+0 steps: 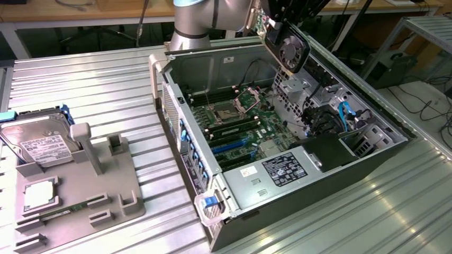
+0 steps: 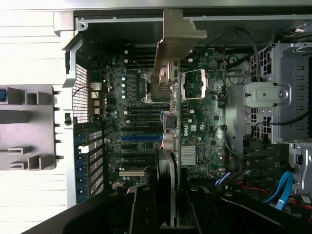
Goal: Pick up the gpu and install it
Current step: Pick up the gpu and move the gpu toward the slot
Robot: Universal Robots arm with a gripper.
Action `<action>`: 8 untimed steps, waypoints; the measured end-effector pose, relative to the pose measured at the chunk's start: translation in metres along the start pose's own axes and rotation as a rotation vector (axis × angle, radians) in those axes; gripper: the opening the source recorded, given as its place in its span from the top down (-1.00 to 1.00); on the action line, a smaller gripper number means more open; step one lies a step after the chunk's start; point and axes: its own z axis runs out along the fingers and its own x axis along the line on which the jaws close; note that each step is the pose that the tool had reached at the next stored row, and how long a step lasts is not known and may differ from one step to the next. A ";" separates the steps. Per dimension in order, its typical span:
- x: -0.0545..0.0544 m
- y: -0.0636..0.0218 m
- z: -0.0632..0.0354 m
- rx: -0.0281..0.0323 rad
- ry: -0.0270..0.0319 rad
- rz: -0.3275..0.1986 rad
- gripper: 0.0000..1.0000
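Observation:
The gpu [image 1: 291, 50], a thin dark card with a round fan on its face, hangs tilted above the far rim of the open computer case [image 1: 171, 114]. My gripper [image 1: 274, 21] is shut on its upper end. In the wrist view the gpu [image 2: 169, 156] appears edge-on between my fingers [image 2: 142, 209], its silver end bracket [image 2: 178, 36] pointing toward the case's rear wall. Below it lies the motherboard [image 2: 204, 117] with a blue expansion slot [image 2: 141, 138]. The card is well clear of the board and touches nothing.
A grey parts holder [image 1: 106, 180] at the exterior view's left carries a hard drive [image 1: 39, 140], a processor [image 1: 39, 193] and a green memory stick [image 1: 67, 211]. Inside the case are the power supply [image 1: 282, 169], blue cables [image 1: 346, 114] and a drive cage [image 2: 292, 92]. The slatted metal table [image 1: 99, 90] surrounds it.

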 end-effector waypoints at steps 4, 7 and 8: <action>-0.006 0.0002 0.0004 0.0000 0.0000 0.000 0.46; -0.011 0.0006 0.0009 0.0000 0.0000 0.000 0.46; -0.012 0.0006 0.0011 -0.0001 0.0000 0.000 0.46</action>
